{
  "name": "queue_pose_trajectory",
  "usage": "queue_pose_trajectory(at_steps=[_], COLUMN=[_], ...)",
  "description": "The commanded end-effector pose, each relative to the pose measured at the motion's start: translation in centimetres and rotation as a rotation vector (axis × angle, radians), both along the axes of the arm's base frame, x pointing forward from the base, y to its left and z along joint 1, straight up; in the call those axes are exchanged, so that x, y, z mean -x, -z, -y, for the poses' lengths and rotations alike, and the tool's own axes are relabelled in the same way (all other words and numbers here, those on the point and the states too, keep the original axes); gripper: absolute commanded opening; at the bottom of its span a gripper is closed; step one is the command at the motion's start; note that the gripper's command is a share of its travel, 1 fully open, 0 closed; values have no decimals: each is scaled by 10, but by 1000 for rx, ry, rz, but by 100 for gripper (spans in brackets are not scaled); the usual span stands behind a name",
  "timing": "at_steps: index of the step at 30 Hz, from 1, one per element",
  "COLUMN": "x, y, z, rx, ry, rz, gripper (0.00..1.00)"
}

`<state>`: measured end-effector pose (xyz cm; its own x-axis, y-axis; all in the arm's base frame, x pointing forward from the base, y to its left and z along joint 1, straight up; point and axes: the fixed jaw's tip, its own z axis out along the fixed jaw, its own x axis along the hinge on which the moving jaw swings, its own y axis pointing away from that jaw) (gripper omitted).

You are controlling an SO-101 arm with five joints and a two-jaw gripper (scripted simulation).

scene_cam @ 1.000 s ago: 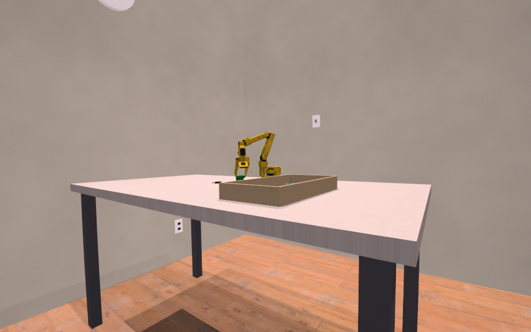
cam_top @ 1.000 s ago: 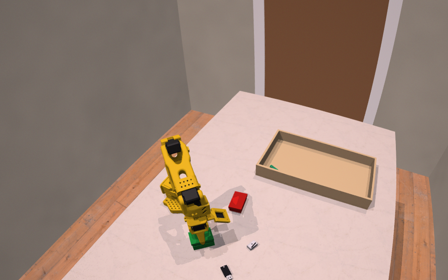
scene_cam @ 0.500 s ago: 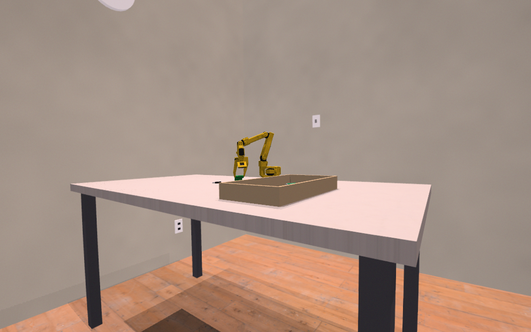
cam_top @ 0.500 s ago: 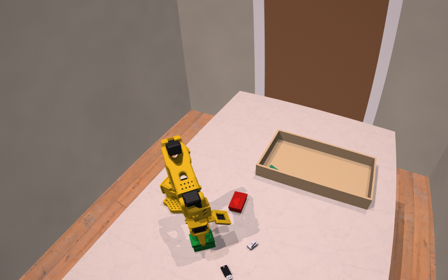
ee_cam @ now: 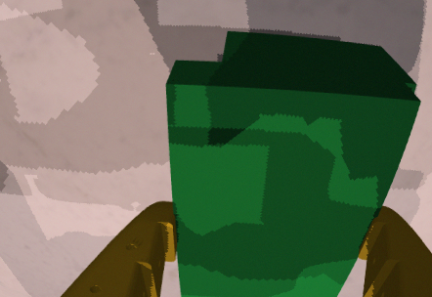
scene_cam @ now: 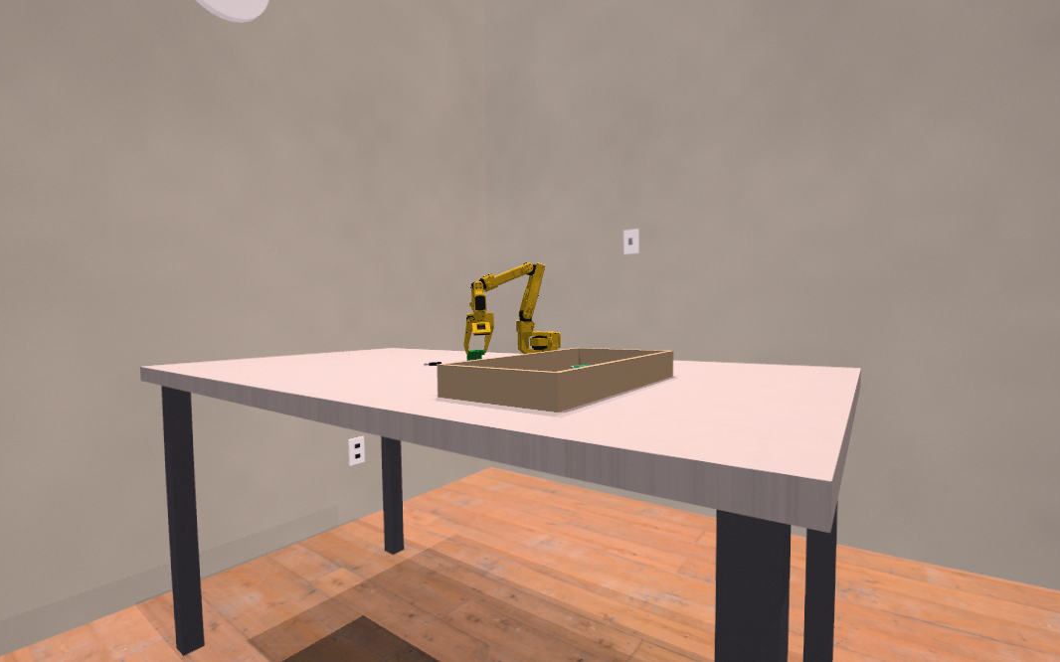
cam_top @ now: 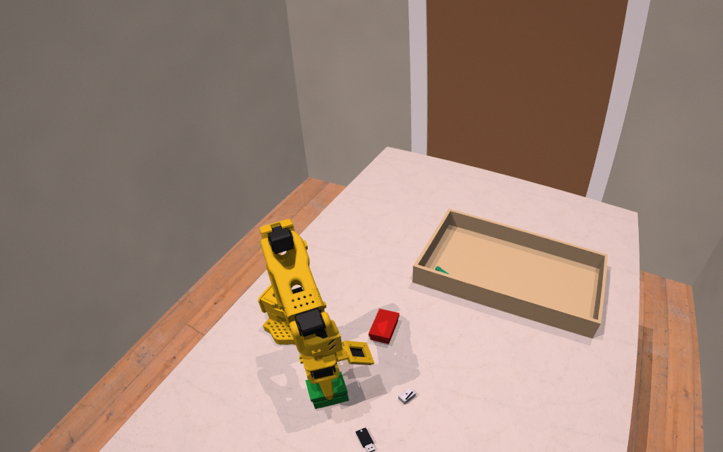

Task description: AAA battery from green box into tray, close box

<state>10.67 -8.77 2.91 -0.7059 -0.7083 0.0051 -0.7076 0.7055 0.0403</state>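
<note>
The green box [cam_top: 325, 400] [scene_cam: 473, 357] [ee_cam: 283, 168] stands on the table in front of the arm's base. My gripper [cam_top: 327, 387] [scene_cam: 472, 350] [ee_cam: 266, 246] points straight down on it, and the two fingers press the green lid's long sides. In the wrist view the far left corner shows a step, so lid and base look slightly offset. The wooden tray [cam_top: 498, 303] [scene_cam: 517, 387] stands far to the right. A small green object [cam_top: 441, 269] [scene_cam: 573, 367] lies in its near left corner. I cannot tell whether it is the AAA battery.
A closed red box [cam_top: 384, 324] lies between the green box and the tray. A small white part [cam_top: 407, 396] and a black USB stick [cam_top: 365, 438] [scene_cam: 433, 363] lie near the table's front edge, right of the green box.
</note>
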Motion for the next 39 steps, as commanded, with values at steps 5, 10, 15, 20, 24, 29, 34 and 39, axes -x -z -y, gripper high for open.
queue_pose_trajectory(at_steps=[5, 10, 15, 20, 24, 29, 34, 39], x=[-6, -6, -6, -6, -8, -11, -14, -17], y=[-4, -4, -4, -4, -4, -4, -4, -4], z=[5, 5, 5, 5, 7, 9, 11, 14], rx=[25, 25, 25, 25, 25, 25, 25, 25], ry=[3, 3, 3, 3, 3, 4, 4, 4], rz=[32, 32, 32, 32, 32, 32, 32, 32], gripper=[22, 22, 22, 22, 22, 22, 22, 22])
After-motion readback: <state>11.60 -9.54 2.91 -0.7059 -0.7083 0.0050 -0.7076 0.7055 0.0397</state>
